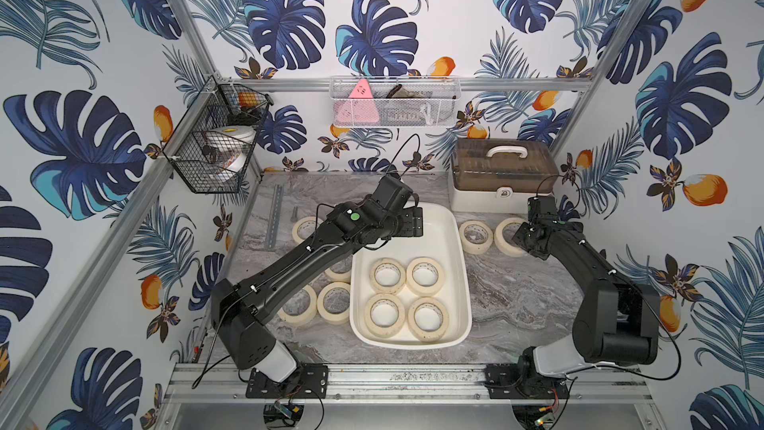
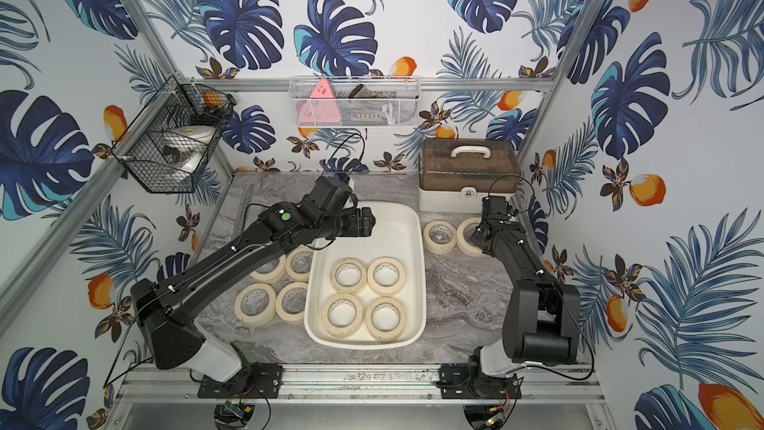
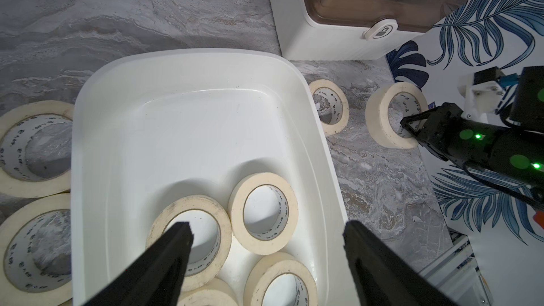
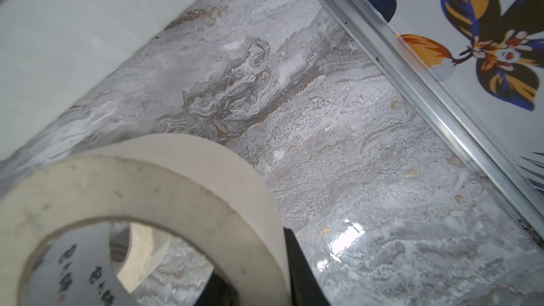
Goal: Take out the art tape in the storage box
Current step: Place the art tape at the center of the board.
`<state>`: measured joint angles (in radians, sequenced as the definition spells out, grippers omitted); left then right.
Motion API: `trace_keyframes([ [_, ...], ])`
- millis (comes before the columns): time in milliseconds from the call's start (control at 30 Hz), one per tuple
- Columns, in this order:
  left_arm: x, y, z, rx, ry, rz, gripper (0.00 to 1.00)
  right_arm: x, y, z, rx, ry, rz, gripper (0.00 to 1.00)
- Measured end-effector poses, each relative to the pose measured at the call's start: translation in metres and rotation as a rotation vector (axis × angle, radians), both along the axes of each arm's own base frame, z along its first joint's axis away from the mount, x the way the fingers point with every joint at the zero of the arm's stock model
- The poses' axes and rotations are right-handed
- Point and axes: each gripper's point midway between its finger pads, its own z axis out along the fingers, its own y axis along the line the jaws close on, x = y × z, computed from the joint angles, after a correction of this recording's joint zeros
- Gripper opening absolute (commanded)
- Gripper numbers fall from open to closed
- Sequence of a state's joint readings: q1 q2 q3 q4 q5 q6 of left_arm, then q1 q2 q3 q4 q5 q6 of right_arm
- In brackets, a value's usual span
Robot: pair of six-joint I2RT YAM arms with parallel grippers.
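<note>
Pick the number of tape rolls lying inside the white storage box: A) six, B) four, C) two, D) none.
B: four rolls of art tape lie flat in a two-by-two block in the near half of the storage box; every other roll sits outside it on the table.

glossy plastic storage box

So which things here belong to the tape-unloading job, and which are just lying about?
Job: storage box; four art tape rolls inside it; rolls on the table; left pincer, open over the box; right pincer, shut on the far-right roll.
Lying about: brown-lidded case; black wire basket; white wire basket; metal rail.
</note>
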<state>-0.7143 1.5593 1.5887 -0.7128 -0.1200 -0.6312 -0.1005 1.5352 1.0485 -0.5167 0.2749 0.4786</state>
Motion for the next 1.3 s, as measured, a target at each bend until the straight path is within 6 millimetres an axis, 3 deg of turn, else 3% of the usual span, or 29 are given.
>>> trace_keyframes([
  [367, -0.013, 0.026, -0.001, 0.020, 0.011, 0.030, 0.89, 0.023, -0.022, -0.041, 0.006, 0.033, -0.053, 0.00],
  [733, -0.016, 0.043, 0.002, 0.031, 0.010, 0.061, 0.89, 0.043, -0.021, -0.067, 0.036, 0.052, -0.041, 0.01],
  [1000, -0.020, 0.052, 0.002, 0.044, 0.015, 0.076, 0.89, 0.063, -0.019, -0.071, 0.060, 0.030, -0.028, 0.15],
  [1133, -0.022, 0.055, 0.001, 0.048, 0.017, 0.080, 0.89, 0.067, -0.017, -0.071, 0.072, 0.025, -0.023, 0.33],
  [1300, -0.024, 0.057, 0.000, 0.052, 0.020, 0.081, 0.89, 0.067, -0.016, -0.067, 0.079, 0.018, -0.025, 0.41],
])
